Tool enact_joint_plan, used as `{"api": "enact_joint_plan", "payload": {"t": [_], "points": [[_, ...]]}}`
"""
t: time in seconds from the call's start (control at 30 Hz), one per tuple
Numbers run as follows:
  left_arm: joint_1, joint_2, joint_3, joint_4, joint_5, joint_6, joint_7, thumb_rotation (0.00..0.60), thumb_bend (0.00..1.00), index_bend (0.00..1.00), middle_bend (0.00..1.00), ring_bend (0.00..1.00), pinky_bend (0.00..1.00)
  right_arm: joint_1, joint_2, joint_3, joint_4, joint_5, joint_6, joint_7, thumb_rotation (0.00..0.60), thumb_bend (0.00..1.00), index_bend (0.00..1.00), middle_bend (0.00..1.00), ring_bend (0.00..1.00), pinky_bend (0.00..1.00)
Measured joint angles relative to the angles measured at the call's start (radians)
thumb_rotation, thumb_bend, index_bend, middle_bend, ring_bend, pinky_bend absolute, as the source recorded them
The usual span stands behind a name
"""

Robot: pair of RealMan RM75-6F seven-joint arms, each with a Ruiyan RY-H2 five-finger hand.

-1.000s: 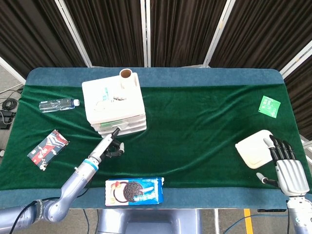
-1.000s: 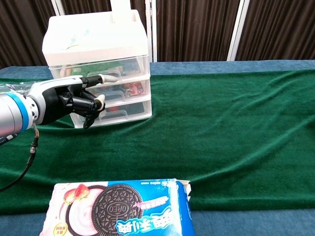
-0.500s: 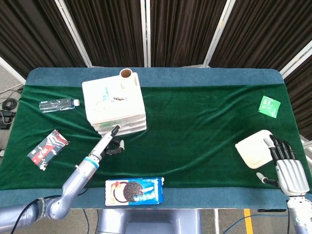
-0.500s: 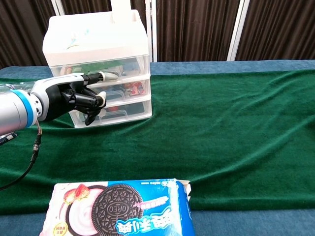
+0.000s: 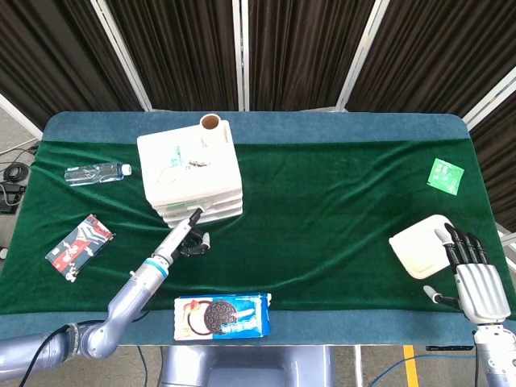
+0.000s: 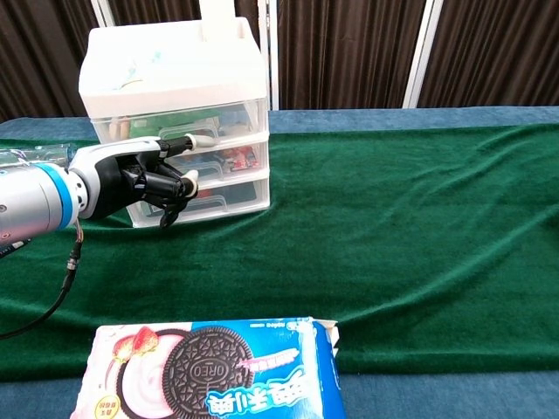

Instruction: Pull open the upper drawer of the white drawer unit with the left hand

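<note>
- The left hand (image 6: 140,179), black and grey with pale fingertips, is held up against the front of the white plastic drawer unit (image 6: 175,78). One finger is stretched out along the lip under the upper drawer (image 6: 188,120); the others are curled in. Nothing is seen to be gripped, and whether the fingertip is hooked on the lip cannot be told.
- The right hand (image 5: 476,278) is held flat above the table's near right edge, fingers straight and close together, just beside a white rounded plastic lid (image 5: 419,246).
- The drawer unit is stood at the back left of the green cloth-covered table (image 5: 339,193). All its drawers look shut, so the pull seems not yet done.
- The step in hand is judged to be the catching of the drawer's front. Next, the fingertip would need to be hooked on the upper drawer, not the middle one, and drawn straight toward the robot.
- The unit is light, smooth plastic with see-through fronts. It might be slid on the soft cloth when pulled.
- A shiny blue cookie packet (image 6: 218,371) is laid at the near edge, and a clear plastic water bottle (image 5: 95,172) is laid left of the unit.
</note>
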Motion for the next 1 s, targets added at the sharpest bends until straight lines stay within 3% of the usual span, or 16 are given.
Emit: {"api": "enact_joint_plan", "payload": {"t": [1.0], "points": [[0.038, 0.02, 0.053, -0.051, 0.128, 0.008, -0.043, 0.6, 0.75, 0.08, 0.87, 0.73, 0.69, -0.001, 0.001, 0.0, -0.005, 0.001, 0.002, -0.007, 0.6, 0.02, 0.01, 0.0, 0.0, 0.0]]}}
